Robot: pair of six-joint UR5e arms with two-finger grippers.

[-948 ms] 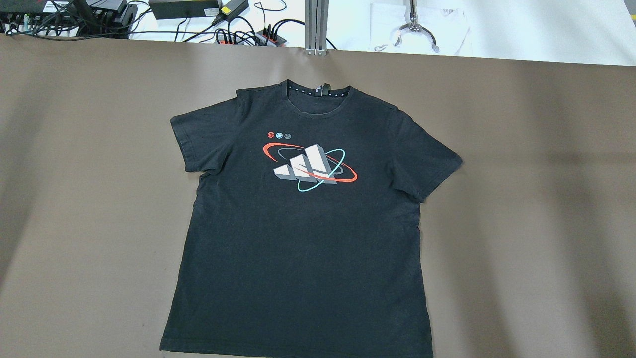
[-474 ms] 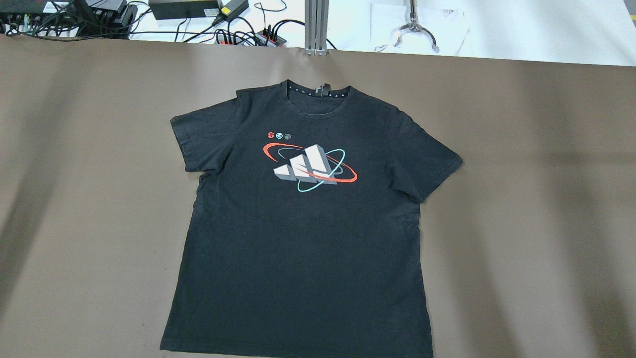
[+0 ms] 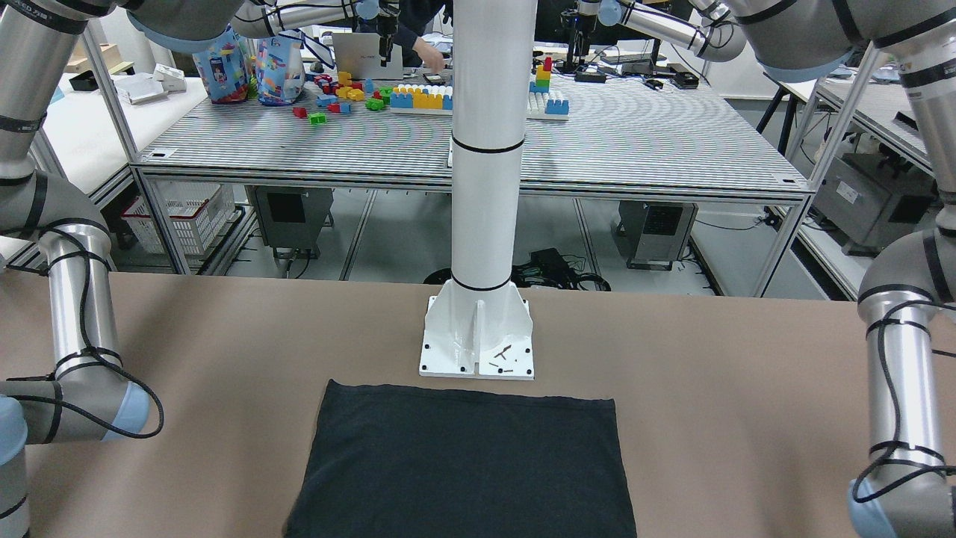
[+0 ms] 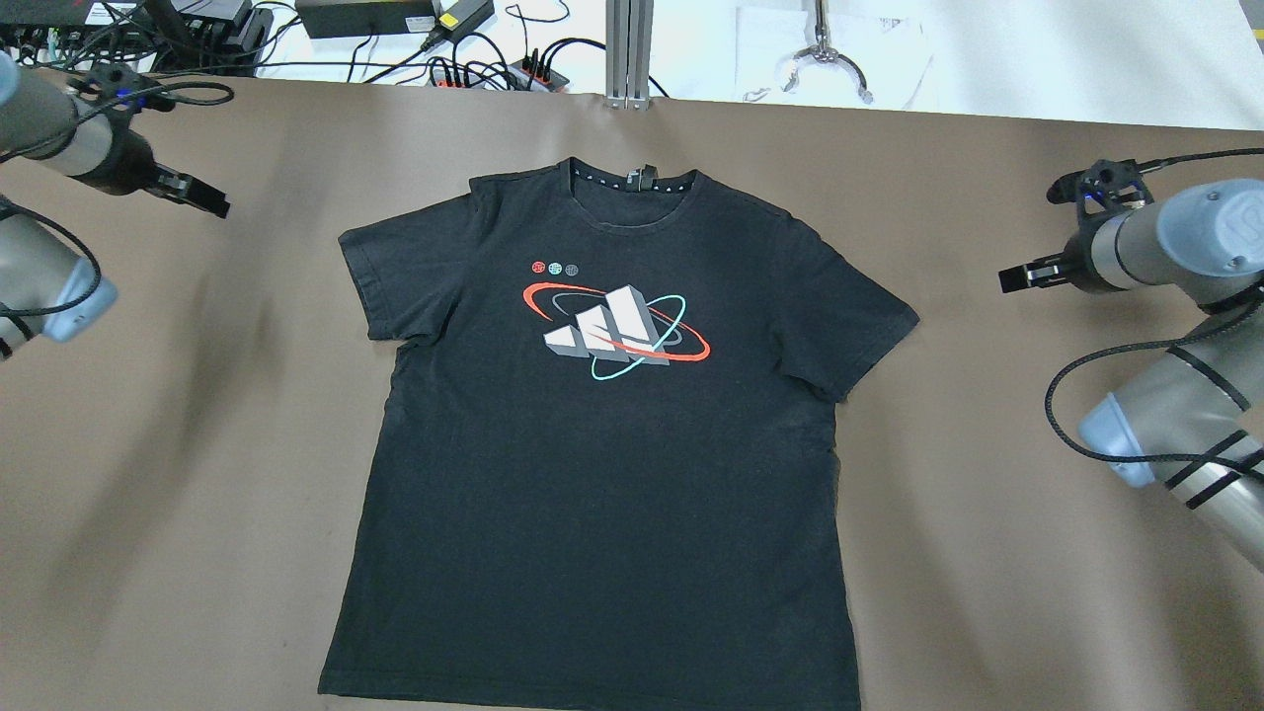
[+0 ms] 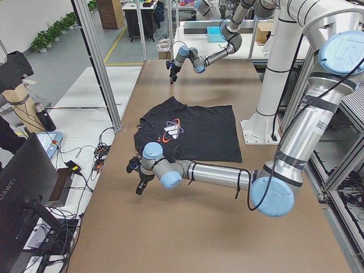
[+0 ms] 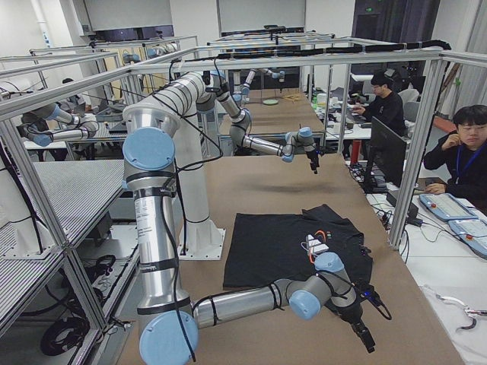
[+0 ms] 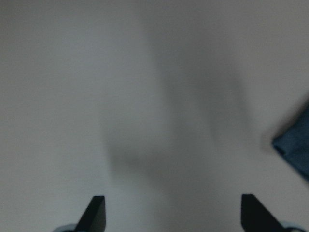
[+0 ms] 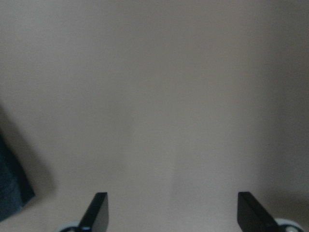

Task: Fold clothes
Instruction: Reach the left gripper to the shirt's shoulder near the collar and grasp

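The clothes are one black T-shirt (image 4: 602,474) with a red, teal and grey print on its chest. It lies flat and face up on the brown table, collar toward the far edge. The front-facing view shows its hem end (image 3: 463,463) just before the white pillar's base. My left gripper (image 4: 205,199) hovers open over bare table, left of the shirt's left sleeve. The left wrist view (image 7: 174,210) catches a dark sleeve corner (image 7: 294,147) at its right edge. My right gripper (image 4: 1015,277) hovers open to the right of the other sleeve, holding nothing (image 8: 169,210).
The white pillar base (image 3: 478,344) stands at the table's near edge behind the hem. Cables and a power strip (image 4: 494,69), an aluminium post (image 4: 629,49) and a metal hook (image 4: 829,59) lie beyond the far edge. People sit at desks (image 6: 464,152) there.
Both arms have swung into the overhead view, one on each side of the shirt; earlier only their shadows showed. The shirt has not moved.
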